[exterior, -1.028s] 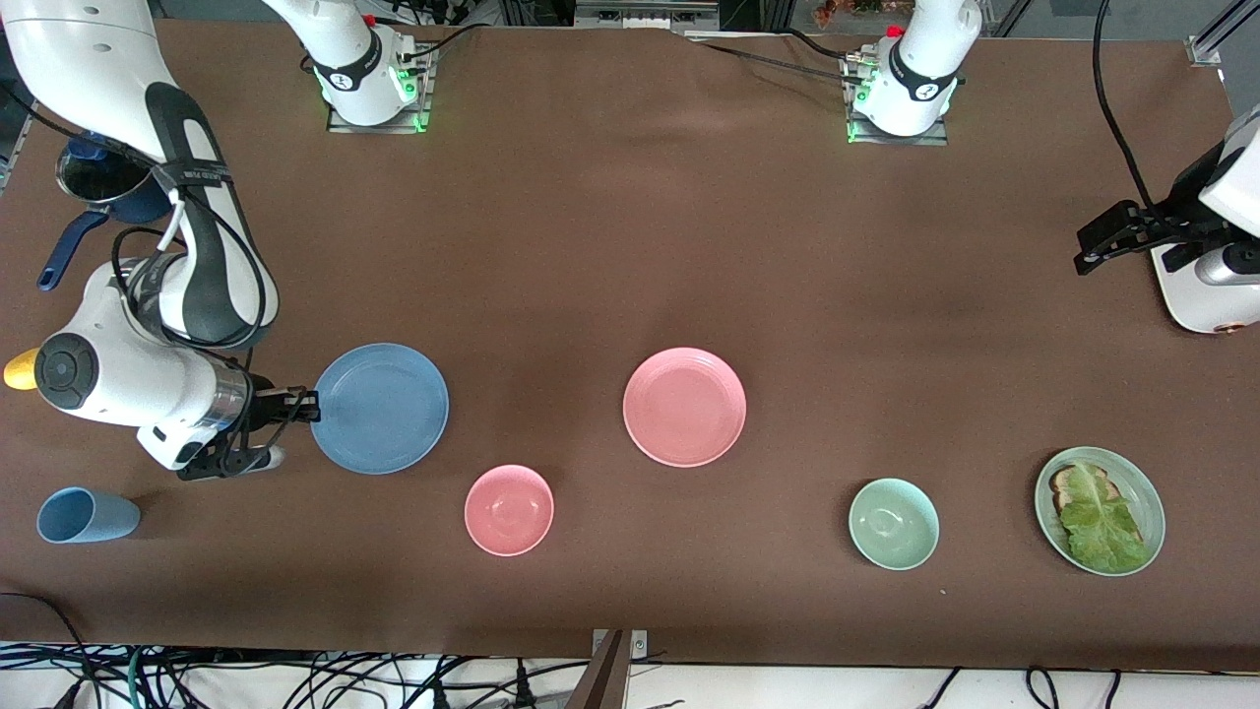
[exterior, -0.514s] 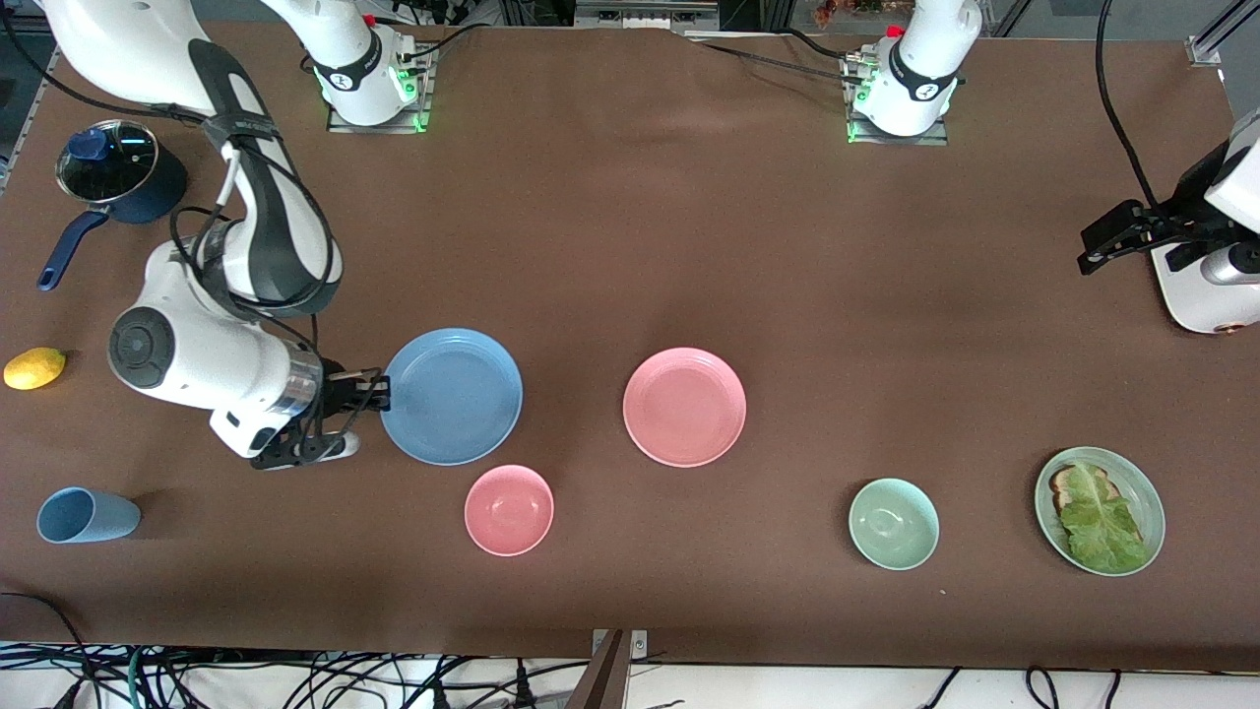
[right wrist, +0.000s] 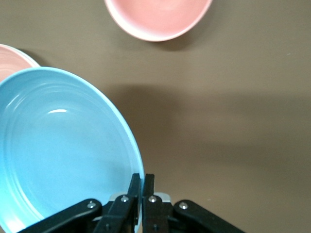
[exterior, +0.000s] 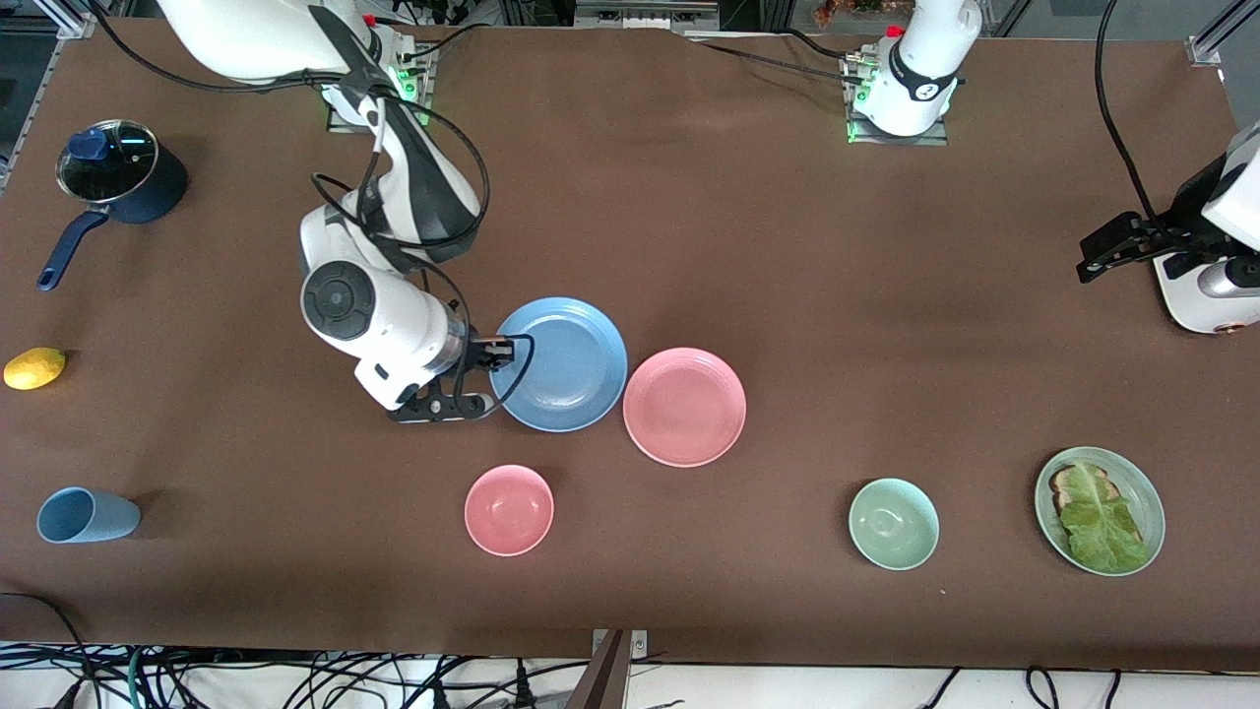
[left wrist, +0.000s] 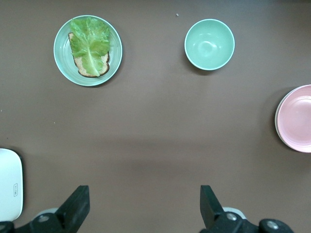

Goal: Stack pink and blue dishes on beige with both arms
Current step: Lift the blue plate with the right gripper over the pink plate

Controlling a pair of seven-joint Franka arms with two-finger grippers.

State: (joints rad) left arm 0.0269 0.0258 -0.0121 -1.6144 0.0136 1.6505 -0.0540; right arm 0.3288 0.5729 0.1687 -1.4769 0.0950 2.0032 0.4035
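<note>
My right gripper (exterior: 502,347) (right wrist: 141,177) is shut on the rim of the blue plate (exterior: 559,364) (right wrist: 58,145) and holds it well above the table. In the front view the blue plate's edge meets the rim of the pink plate (exterior: 684,406) (left wrist: 297,119) (right wrist: 12,58), which lies flat mid-table. No beige plate shows on its own. A pale edge lines the pink plate's rim, and I cannot tell whether another plate lies under it. My left gripper (exterior: 1086,258) (left wrist: 145,200) waits open and holds nothing, up over the left arm's end of the table.
Nearer the camera stand a small pink bowl (exterior: 509,509) (right wrist: 158,17), a pale green bowl (exterior: 894,523) (left wrist: 209,44) and a green plate (exterior: 1154,512) (left wrist: 59,53) with bread and lettuce. At the right arm's end are a light blue cup (exterior: 87,515), a lemon (exterior: 34,367) and a lidded dark blue pot (exterior: 118,177).
The right arm has carried the blue plate from the right arm's end of the table toward the middle, up beside the pink plate. The left arm has hardly moved.
</note>
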